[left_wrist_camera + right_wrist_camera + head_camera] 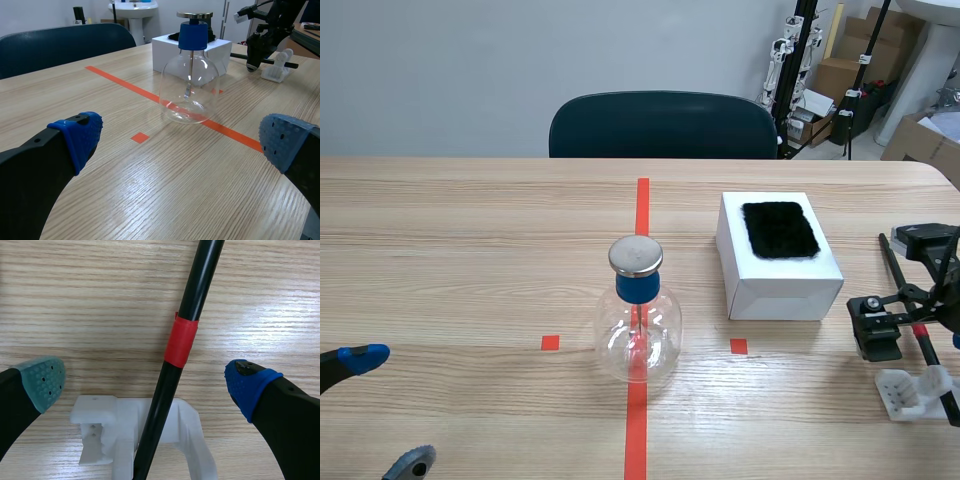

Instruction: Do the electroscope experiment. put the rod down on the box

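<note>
Right pincer (145, 382) wide open, empty, straddling rod (192, 300) on white stand (97, 425). Off-centre grip risks rod tilting, missing box (782, 280). Left pincer (182, 140) open, empty.

Lab with tripods (861, 75), cardboard boxes (837, 72)

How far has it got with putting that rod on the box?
Nothing looks done yet: the rod rests in its white stand, not on the box. In hand: the right tool is open astride the rod. Left: grip, lift, set it on the box.
</note>
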